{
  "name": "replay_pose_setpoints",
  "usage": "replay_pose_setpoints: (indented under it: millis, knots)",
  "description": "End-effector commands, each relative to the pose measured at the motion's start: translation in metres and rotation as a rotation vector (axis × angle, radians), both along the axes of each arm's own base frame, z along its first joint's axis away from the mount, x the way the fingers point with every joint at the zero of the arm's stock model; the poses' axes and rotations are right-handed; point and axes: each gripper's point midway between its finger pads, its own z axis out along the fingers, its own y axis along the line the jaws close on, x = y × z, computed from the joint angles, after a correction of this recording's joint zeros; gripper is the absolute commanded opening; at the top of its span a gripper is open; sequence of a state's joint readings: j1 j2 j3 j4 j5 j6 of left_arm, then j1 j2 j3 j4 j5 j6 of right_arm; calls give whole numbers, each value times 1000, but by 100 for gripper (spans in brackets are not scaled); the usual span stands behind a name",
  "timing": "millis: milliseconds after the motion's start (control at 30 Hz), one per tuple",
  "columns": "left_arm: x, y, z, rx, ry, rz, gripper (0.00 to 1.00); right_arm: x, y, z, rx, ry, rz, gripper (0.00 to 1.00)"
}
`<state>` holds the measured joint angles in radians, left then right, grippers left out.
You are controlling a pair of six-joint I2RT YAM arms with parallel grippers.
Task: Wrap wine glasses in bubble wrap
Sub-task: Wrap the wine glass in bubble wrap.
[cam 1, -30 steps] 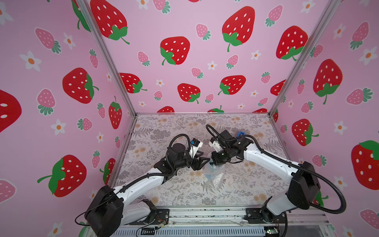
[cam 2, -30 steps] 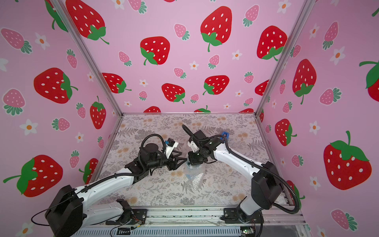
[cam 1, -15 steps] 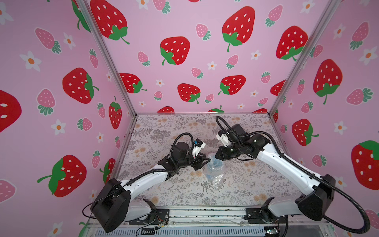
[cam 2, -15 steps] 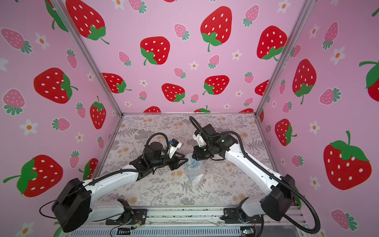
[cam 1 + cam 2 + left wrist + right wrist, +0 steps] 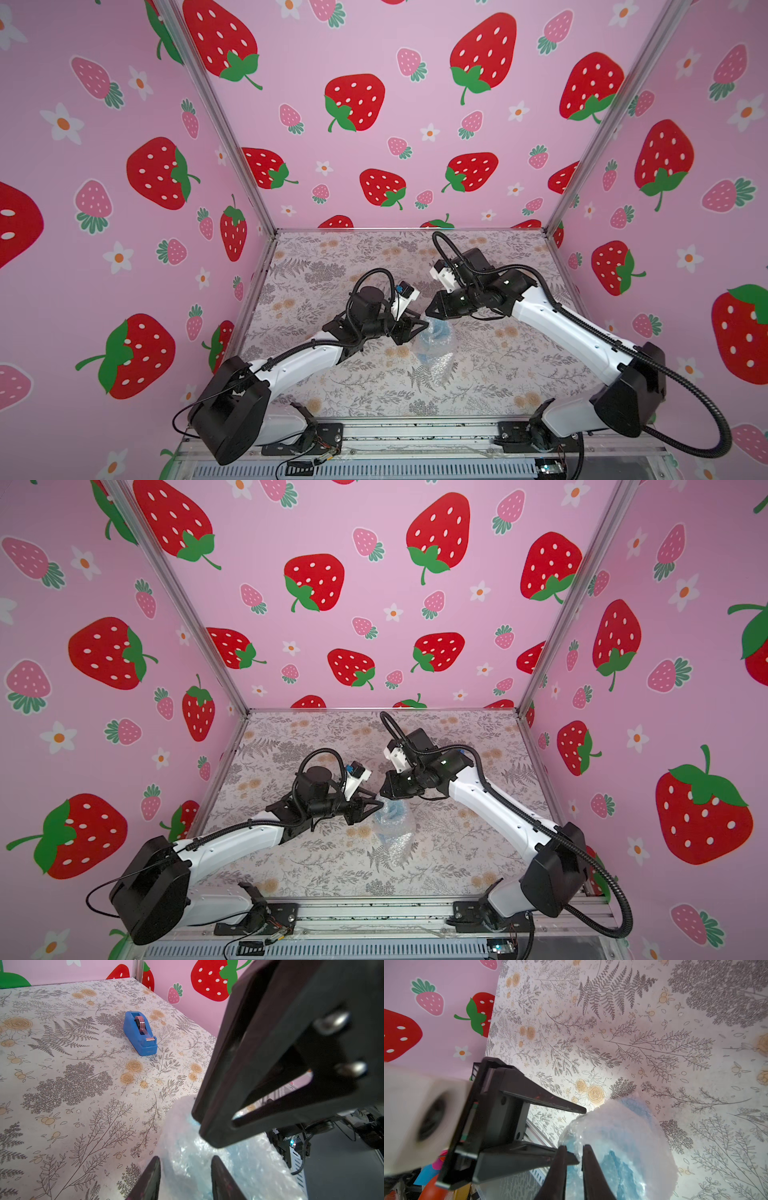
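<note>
Goblet (image 5: 443,330) inside bubble wrap (image 5: 436,357), bundle on table (image 5: 332,266), just below centre in both top views. Right gripper (image 5: 574,1148): fingers nearly together, empty, just above the bundle. Left gripper (image 5: 417,331): fingers apart, astride bundle's left end, tips touching wrap; can't tell if squeezing. Tape dispenser (image 5: 140,1032) well apart, upper middle of left wrist view.
</note>
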<state>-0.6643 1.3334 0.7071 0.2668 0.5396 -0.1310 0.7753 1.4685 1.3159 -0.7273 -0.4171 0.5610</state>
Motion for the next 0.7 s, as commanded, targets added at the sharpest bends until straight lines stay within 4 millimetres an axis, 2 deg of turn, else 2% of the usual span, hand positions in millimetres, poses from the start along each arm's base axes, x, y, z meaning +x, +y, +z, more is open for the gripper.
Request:
replay_pose_setpoints:
  millis: [0,200,333,467,533,667]
  knots:
    - [1,-3,1,3,4,-20,43,-8,-1,-19,-27,57,13,17]
    - [-1,-4,18,-42,5,-40,43,-15,-11,-47,-114,90,24,13]
    - [-1,2,33,-77,20,-26,43,-15,-22,-60,-194,94,18,11]
    - [-8,6,45,-102,30,-35,43,-15,-23,-69,-227,100,16,10]
    - [-11,8,46,-105,33,-34,44,-16,-20,-74,-230,114,19,10]
    - [-10,9,33,-77,53,-23,44,-19,-14,-78,-218,135,29,10]
